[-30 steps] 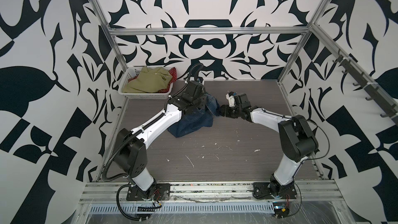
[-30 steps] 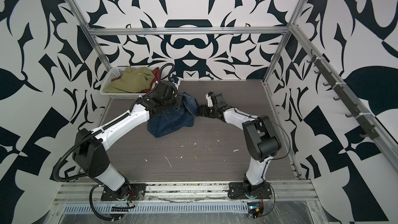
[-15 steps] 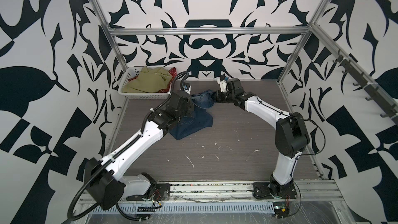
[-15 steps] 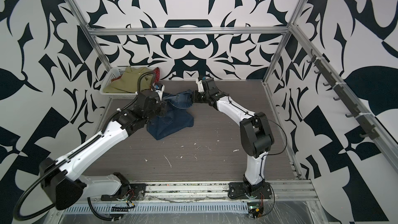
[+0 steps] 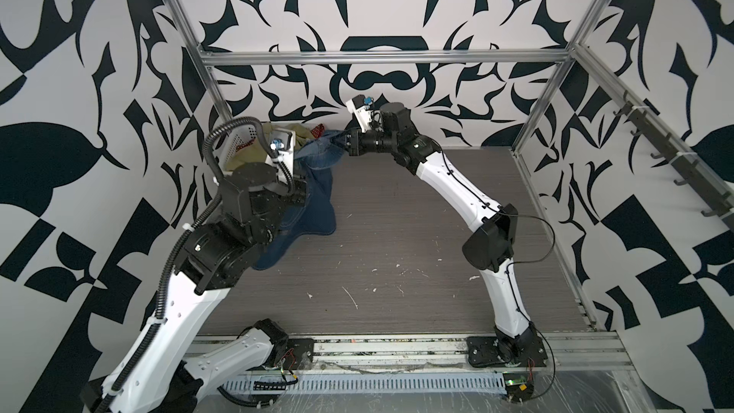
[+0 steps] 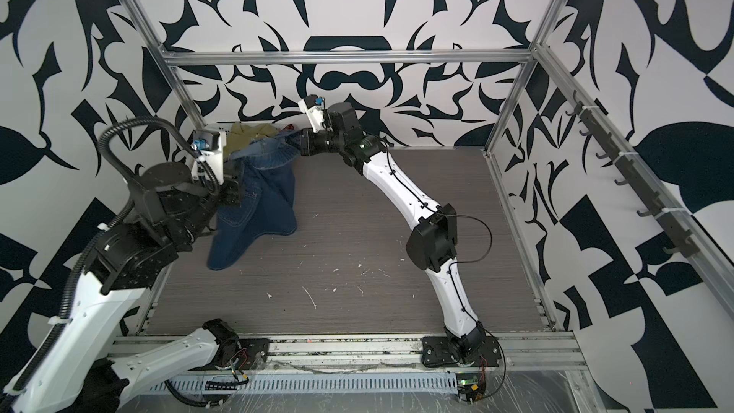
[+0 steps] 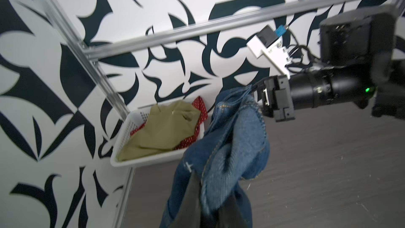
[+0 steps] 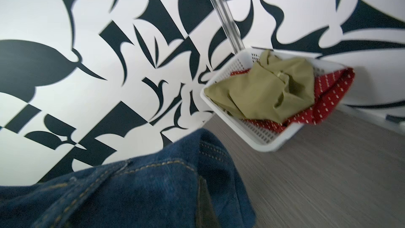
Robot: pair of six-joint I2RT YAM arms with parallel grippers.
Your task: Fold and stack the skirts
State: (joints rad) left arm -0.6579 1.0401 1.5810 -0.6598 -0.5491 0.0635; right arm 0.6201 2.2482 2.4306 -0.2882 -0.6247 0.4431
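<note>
The dark blue denim skirt (image 5: 317,200) (image 6: 270,200) hangs bunched between my two grippers above the table's back left. My left gripper (image 5: 302,192) (image 6: 235,192) (image 7: 208,205) is shut on one part of its edge. My right gripper (image 5: 344,143) (image 6: 298,142) (image 8: 203,202) is shut on a higher corner near the back wall. That corner also shows in the left wrist view, where the denim skirt (image 7: 230,150) sags below it. The olive-green skirt (image 7: 166,132) (image 8: 263,93) lies crumpled on the red dotted skirt (image 7: 199,106) (image 8: 328,97) in the basket.
The white perforated basket (image 7: 140,163) (image 8: 252,143) (image 5: 238,141) stands in the back left corner, just behind the raised denim. Metal frame posts (image 5: 186,33) run along the walls. The grey table (image 5: 397,232) carries small white scraps near the front.
My right gripper has shut on the denim skirt's edge. Both arms have lifted the skirt off the table, up and toward the back left.
</note>
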